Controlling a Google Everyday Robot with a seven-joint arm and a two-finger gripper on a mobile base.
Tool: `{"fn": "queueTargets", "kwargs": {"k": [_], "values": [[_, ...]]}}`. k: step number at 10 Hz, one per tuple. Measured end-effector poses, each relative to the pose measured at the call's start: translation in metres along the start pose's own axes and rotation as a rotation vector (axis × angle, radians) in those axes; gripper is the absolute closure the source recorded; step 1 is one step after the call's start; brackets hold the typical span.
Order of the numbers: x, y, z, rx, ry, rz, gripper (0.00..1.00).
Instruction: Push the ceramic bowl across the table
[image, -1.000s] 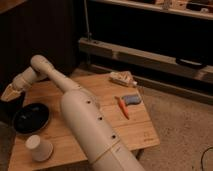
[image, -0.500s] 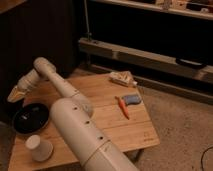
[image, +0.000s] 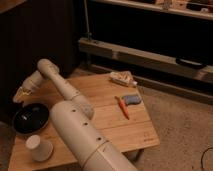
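Observation:
The ceramic bowl (image: 31, 118), shallow, round and glossy black, sits near the left edge of the light wooden table (image: 105, 120). My white arm reaches from the bottom of the view up and left over the table. Its gripper (image: 20, 94) hangs at the far left, just above and behind the bowl's far rim, with its fingers shut and nothing held. Whether it touches the bowl I cannot tell.
A small white paper cup (image: 39, 148) stands in front of the bowl at the table's near left corner. An orange carrot (image: 122, 107), a blue-grey object (image: 132, 100) and a crumpled packet (image: 122, 78) lie on the right half. Dark shelving stands behind.
The arm has swung right and forward, bringing the gripper in from the table's left edge toward the bowl's far rim. The bowl and cup have not visibly moved.

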Motion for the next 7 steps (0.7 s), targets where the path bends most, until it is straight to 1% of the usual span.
{"fn": "queueTargets", "kwargs": {"k": [2, 4, 6, 7], "values": [[0.002, 0.004, -0.003, 0.018, 0.026, 0.002, 1.0], [0.002, 0.01, -0.004, 0.034, 0.075, 0.002, 1.0], [0.0, 0.015, 0.0, 0.04, 0.122, 0.004, 1.0], [0.002, 0.016, 0.0, 0.045, 0.136, 0.007, 1.0]]}}
